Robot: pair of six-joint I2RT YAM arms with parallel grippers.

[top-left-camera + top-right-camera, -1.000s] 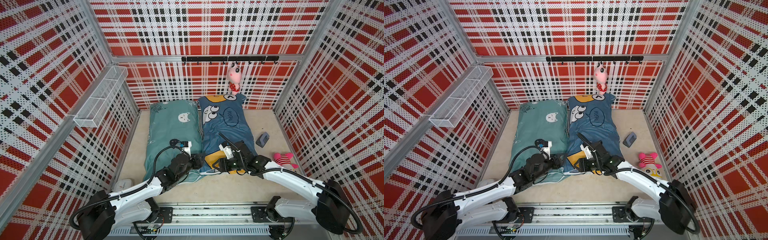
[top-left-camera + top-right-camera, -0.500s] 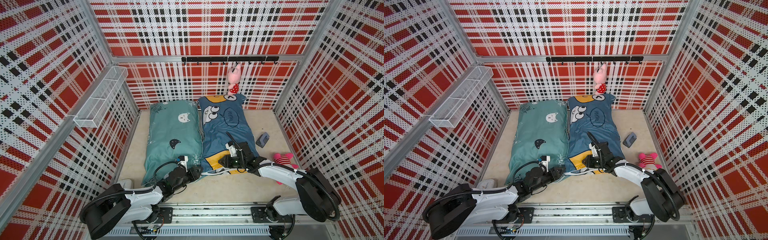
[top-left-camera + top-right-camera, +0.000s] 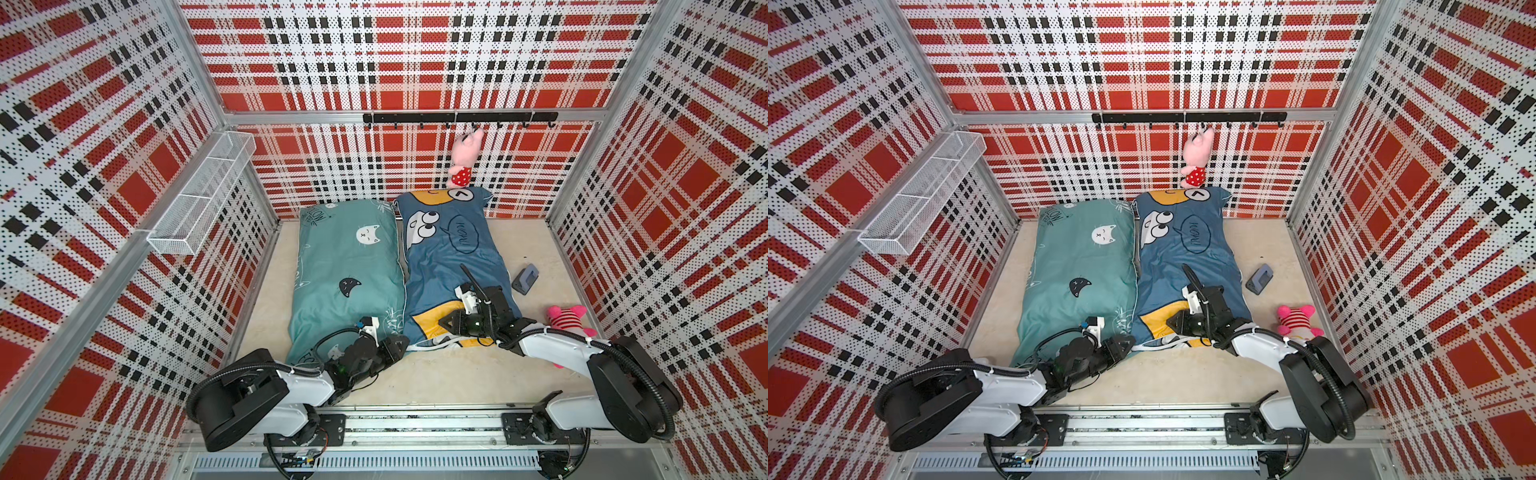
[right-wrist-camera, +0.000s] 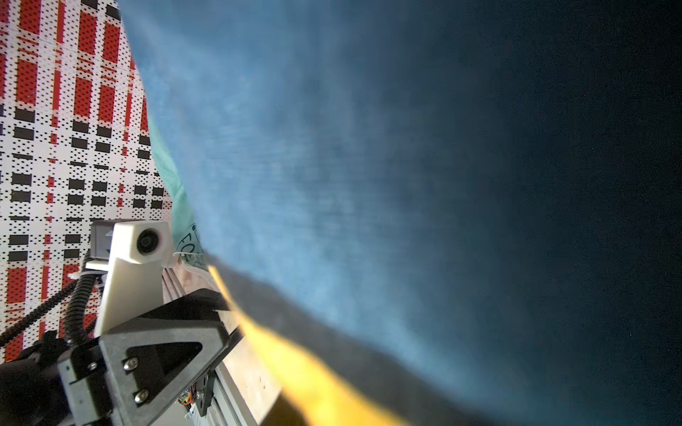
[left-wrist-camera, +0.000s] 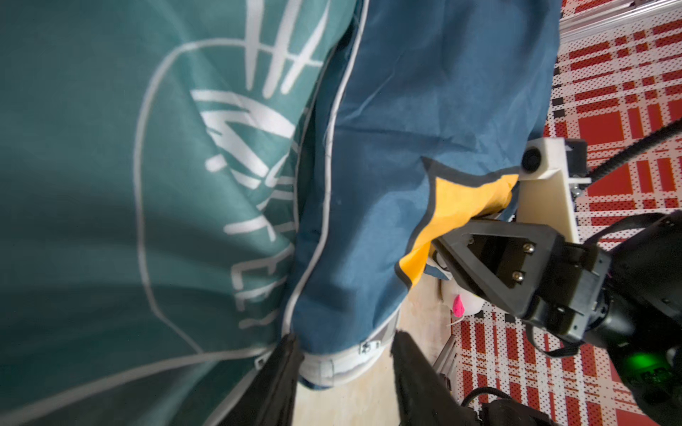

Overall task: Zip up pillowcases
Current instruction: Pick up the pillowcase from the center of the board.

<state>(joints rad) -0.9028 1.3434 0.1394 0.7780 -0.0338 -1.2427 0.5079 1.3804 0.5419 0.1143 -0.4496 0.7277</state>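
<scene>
The left hand (image 5: 345,337) sits low at the near edge of the bench (image 3: 436,374) with its two black fingers (image 5: 284,369) spread well apart. The near corner of the blue pillowcase (image 3: 449,270), with its white zipper edge (image 5: 350,363), lies in the gap and brushes one finger while the other stands clear, so nothing is gripped. The right hand (image 3: 446,323) rests on the same pillowcase a little further along its near end. In the left wrist view its jaws are pressed together on a raised fold of the yellow patch (image 5: 461,199), lifting that cloth off the bench, and blue cloth fills nearly the whole right wrist view. The teal pillowcase (image 3: 345,266) lies lengthwise beside the blue one with their long piped edges touching, and both reach from the back wall (image 3: 332,174) towards the near side. Compared with a second ago, the left arm has drawn back towards the near side. Then it stretched across the teal pillowcase and covered just the edge of the black cat face (image 3: 349,286), which is now clear. Its hand has shifted from the seam between the two pillowcases down to their near corners. The right arm has folded in too, with its hand staying on the yellow patch.
</scene>
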